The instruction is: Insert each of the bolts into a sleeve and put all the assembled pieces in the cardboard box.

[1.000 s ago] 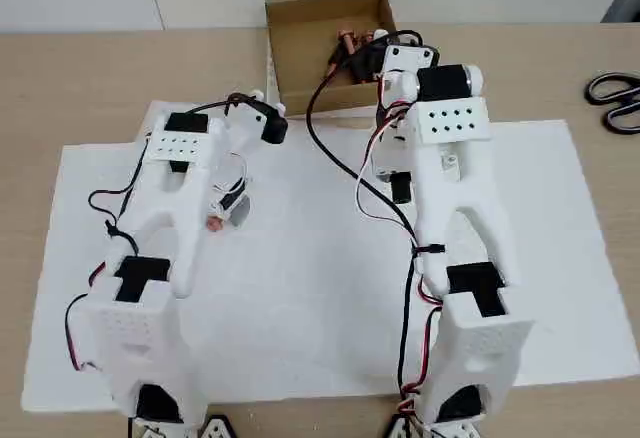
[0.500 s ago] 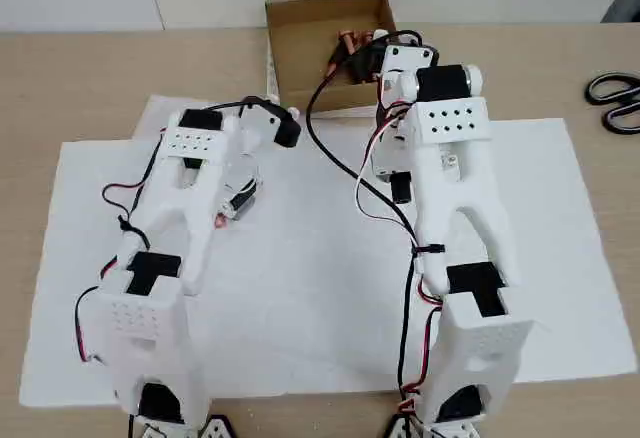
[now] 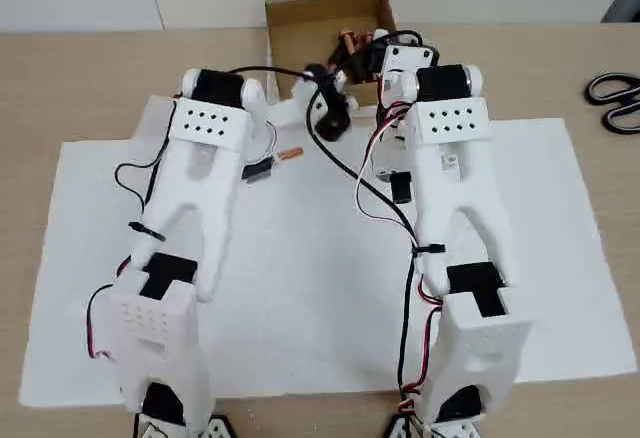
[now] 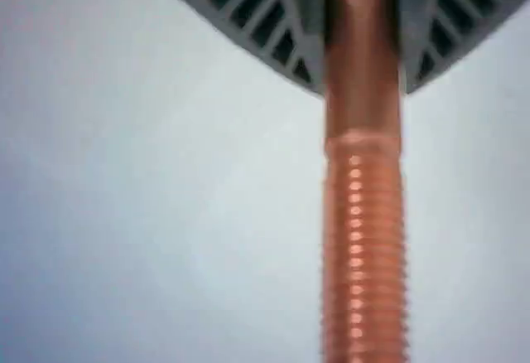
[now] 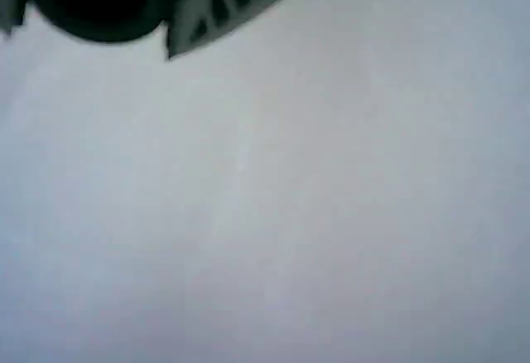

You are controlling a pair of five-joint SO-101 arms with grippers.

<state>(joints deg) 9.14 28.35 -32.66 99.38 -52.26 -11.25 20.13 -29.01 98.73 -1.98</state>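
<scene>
The left pincer [image 4: 362, 36], clamped tight on the copper-coloured threaded bolt, has swung across the white paper sheet [image 3: 300, 288] toward the open brown cardboard box [image 3: 300, 43]. The piece now hangs just short of it, so dropping it in looks next.

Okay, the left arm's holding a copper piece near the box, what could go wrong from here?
1. The left hand grips the threaded copper piece by one end, most of it sticking out; it could slip and land on the white paper short of the cardboard box.
2. The right arm sits right beside the box, and a black cable crosses the gap between the arms; the left arm could bump or snag either.
</scene>
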